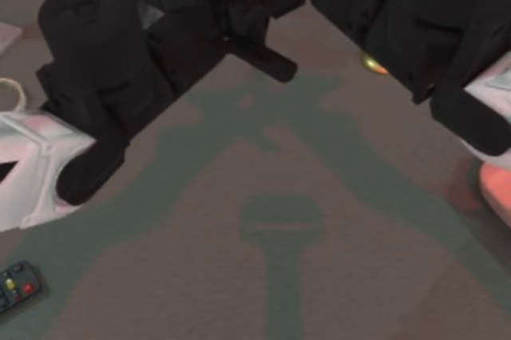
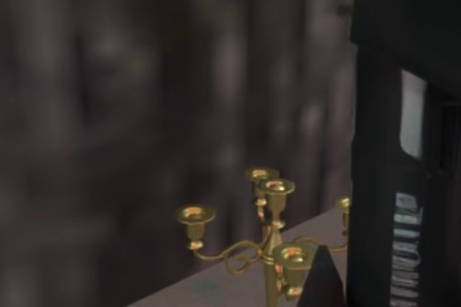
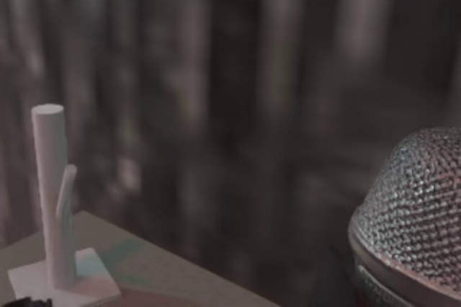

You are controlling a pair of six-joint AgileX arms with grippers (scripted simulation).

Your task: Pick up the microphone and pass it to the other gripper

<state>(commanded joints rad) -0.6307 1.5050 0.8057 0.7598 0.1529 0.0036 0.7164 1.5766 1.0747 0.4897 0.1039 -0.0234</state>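
Two black arms crowd the far part of the brown worktop, whose bare surface carries greenish shadows. A dark, blurred backdrop stands behind it. Up close in the right wrist view is the microphone, only its silver mesh head showing, so its long axis is unclear. Whether either arm's jaws are open or gripping, I cannot tell. A gold candelabra, a white stand and a remote sit around.

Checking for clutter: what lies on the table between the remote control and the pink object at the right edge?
Nothing: in the top view the table between remote control and pink object is bare; only shadows cross it.
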